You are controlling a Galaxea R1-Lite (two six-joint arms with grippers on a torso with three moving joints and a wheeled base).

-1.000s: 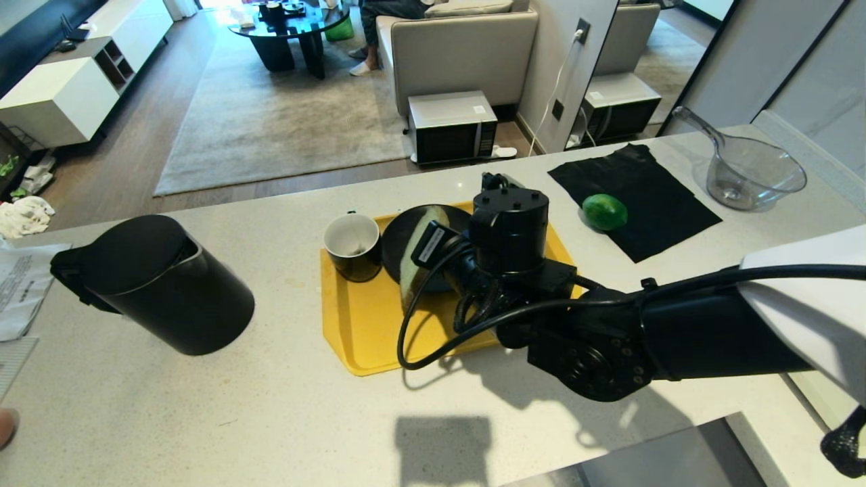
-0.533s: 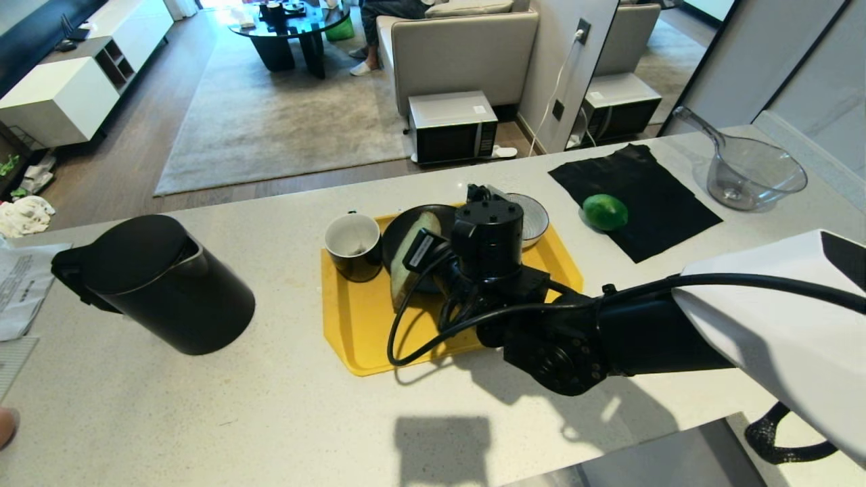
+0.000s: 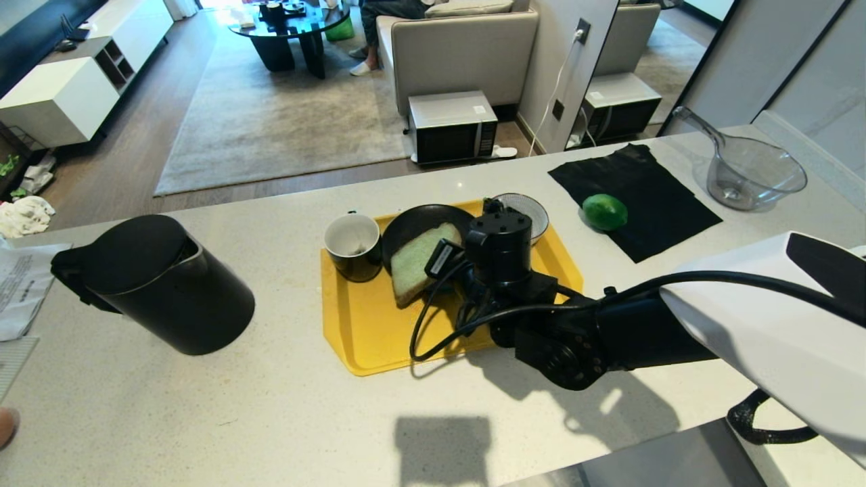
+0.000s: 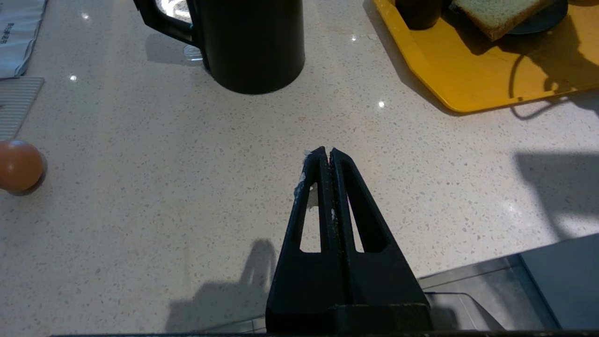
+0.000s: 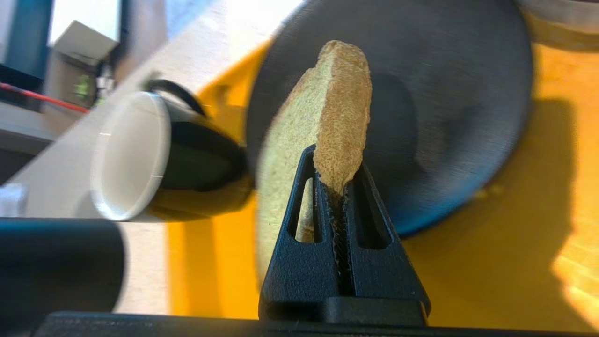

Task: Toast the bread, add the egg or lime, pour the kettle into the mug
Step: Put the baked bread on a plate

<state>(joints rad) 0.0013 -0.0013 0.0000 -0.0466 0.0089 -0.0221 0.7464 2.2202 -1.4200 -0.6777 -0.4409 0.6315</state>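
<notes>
1. Right now the right gripper (image 5: 338, 180) is clamped on one edge of the bread (image 3: 418, 260), a thick, spongy, pale green slice with a brown crust; the slice leans over the near rim of a round matte black plate (image 3: 414, 224) directly ahead of the fingers.
2. Just beside the bread, toward the robot's left, stands the mug (image 3: 352, 246), glossy black outside and white inside, with a small dark bit at its bottom.
3. Plate and mug sit on a smooth yellow tray (image 3: 369, 325) with rounded corners, which lies under the gripper; a pale striped bowl (image 3: 528, 210) peeks out on the tray just beyond the wrist, partly hidden by it.
4. Farther toward the right, well apart from the gripper, the glossy green lime (image 3: 604, 211) rests at the edge of a crumpled black cloth (image 3: 649, 203), and a clear plastic bowl with a handle (image 3: 754, 170) stands beyond that.
5. Far to the left of the tray, the matte black cylindrical kettle (image 3: 159, 284) stands on the speckled pale stone counter (image 3: 257, 419).
6. The left gripper (image 4: 326, 157) hangs low over bare counter with its black fingers pressed together, empty; a brown egg (image 4: 18, 164) lies off to its side.
7. Beyond the counter are a wood floor, grey rug (image 3: 270, 115), beige sofa (image 3: 460, 54) and a microwave (image 3: 452, 127) on the floor.
</notes>
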